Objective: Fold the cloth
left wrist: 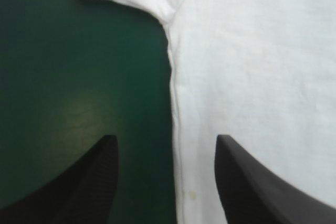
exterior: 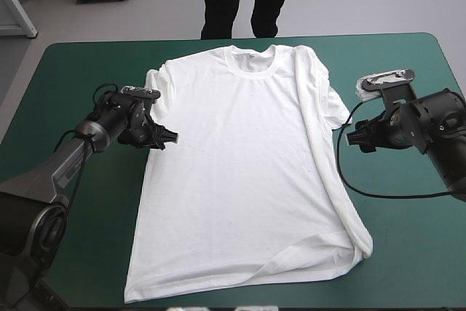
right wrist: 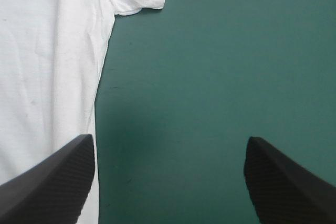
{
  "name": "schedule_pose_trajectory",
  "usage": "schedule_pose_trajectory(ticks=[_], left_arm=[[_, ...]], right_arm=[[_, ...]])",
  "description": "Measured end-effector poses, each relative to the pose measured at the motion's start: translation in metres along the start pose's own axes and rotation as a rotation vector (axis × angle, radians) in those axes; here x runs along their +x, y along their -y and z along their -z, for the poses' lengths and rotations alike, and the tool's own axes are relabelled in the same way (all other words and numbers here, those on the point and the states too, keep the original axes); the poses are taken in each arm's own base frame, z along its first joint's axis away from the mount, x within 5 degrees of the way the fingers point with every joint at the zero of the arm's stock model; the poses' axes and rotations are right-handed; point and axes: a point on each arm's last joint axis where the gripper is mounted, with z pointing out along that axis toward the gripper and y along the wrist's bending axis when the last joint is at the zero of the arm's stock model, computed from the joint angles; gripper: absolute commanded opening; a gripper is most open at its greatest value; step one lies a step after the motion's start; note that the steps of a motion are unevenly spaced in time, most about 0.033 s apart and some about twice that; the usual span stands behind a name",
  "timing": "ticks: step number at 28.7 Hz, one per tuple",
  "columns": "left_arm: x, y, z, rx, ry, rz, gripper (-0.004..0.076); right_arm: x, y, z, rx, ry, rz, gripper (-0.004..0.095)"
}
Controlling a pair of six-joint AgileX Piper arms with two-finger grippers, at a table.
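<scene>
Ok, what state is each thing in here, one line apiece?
White short-sleeved T-shirt: spread flat, long side edge towards the right arm folded inward.
Left black two-finger tool: open, straddling the shirt's side seam.
Right black two-finger tool: open, at the shirt's edge, holding nothing.

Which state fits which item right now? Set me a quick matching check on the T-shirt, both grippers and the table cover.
Column one:
1. T-shirt
2. left gripper
3. right gripper
4. teal-green cover

Column two:
A. open, the shirt's side edge running between its fingers
B. under the shirt, bare on both sides of it
C. spread flat, its long side toward the right arm turned over in a ridge
D. open, bare cover between its fingers, the shirt's edge at one finger

Pairs: 1-C, 2-A, 3-D, 4-B
</scene>
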Motion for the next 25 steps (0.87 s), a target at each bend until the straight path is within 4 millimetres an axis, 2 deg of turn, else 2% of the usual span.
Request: schedule_pose_trajectory(ticks=[9, 12, 15, 19, 23, 25], left_arm=[[-0.014, 0.005, -0.032, 0.0, -0.06, -0.016, 0.0406], [-0.017, 0.006, -0.035, 0.007, -0.073, -0.014, 0.0377], [-0.017, 0.008, -0.038, 0.026, -0.092, -0.025, 0.0264], [-0.017, 0.011, -0.042, 0.065, -0.106, -0.033, 0.0004], [-0.017, 0.014, -0.044, 0.084, -0.112, -0.032, -0.0009], [-0.017, 0.014, -0.044, 0.087, -0.112, -0.037, -0.0009]], right_arm=[[-0.001, -0.001, -0.003, 0.0, -0.005, 0.002, 0.074], [-0.001, -0.001, -0.003, 0.0, -0.005, 0.002, 0.074], [-0.001, -0.001, -0.004, 0.0, -0.008, 0.001, 0.0739], [-0.003, -0.003, -0.012, 0.0, -0.034, 0.004, 0.0739], [-0.007, -0.008, -0.029, -0.021, -0.069, 0.003, 0.0739], [-0.011, -0.016, -0.05, -0.058, -0.108, -0.008, 0.0739]])
